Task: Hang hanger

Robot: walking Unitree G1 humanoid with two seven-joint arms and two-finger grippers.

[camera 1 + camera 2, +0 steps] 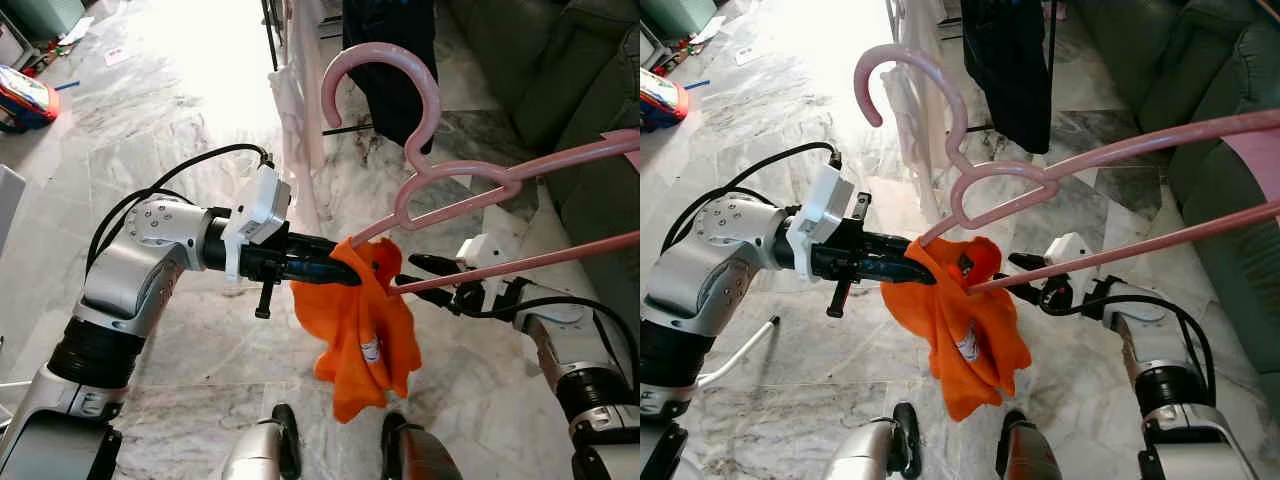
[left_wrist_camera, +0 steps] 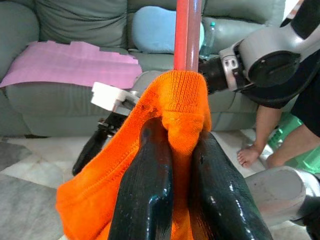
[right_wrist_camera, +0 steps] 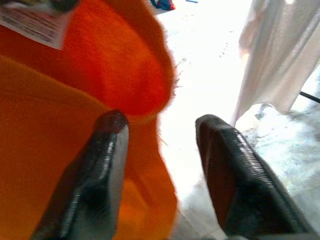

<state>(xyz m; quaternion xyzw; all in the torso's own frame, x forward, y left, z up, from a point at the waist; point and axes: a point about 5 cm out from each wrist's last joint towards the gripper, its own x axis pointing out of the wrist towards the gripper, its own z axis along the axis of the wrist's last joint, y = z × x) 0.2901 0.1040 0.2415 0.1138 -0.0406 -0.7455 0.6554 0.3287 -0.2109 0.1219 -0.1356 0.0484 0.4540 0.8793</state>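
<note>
**Garment half on, hanger not yet on any rail**

The pink hanger point(image 1: 470, 185) is up in the air in front of the robot, lying tilted with its hook point(image 1: 375, 85) pointing up and away toward the clothes rack point(image 1: 290, 120) beyond. An orange garment point(image 1: 360, 320) is draped over the near end of the hanger, bunched at that tip and hanging down over the marble floor point(image 1: 180, 160).

The left claw point(image 1: 335, 270) is pressed together on a fold of the orange cloth right at the hanger's end; the wrist view shows both black fingers point(image 2: 150, 195) squeezing the knit. The right claw point(image 1: 425, 268) sits just beside the hanger's lower bar, its fingers point(image 3: 107, 165) spread with nothing between them, the orange cloth close alongside.

By my reckoning the dressing of the hanger is still under way: the garment covers one shoulder only. Getting it on properly, then carrying the hook to the rack, is all left to do.

No containers are in play here.
</note>
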